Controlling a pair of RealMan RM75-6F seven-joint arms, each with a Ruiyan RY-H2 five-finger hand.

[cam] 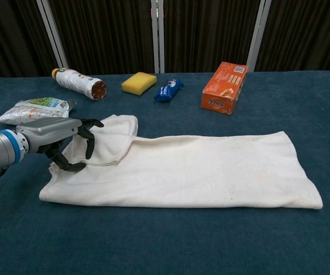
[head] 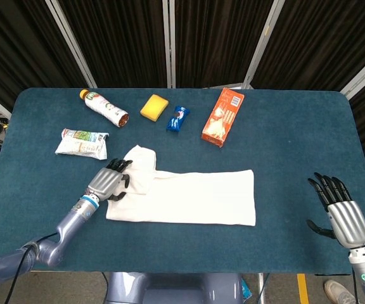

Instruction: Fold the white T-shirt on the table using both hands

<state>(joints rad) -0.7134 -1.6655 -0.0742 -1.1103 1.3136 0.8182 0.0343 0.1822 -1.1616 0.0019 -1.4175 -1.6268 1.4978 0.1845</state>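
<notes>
Before you, a plain white T-shirt point(head: 189, 197) lies on a deep teal-blue table point(head: 296, 145), backed by dark curtains point(head: 214, 38) with pale upright rails. Your silver left hand point(head: 108, 182) and right hand point(head: 341, 212) both end in black fingers. Behind sit a yellow sponge point(head: 154, 107), blue packet point(head: 177, 118), orange box point(head: 222, 116), white-and-green pouch point(head: 82, 142) and a white bottle point(head: 103, 107) with an orange cap.
</notes>
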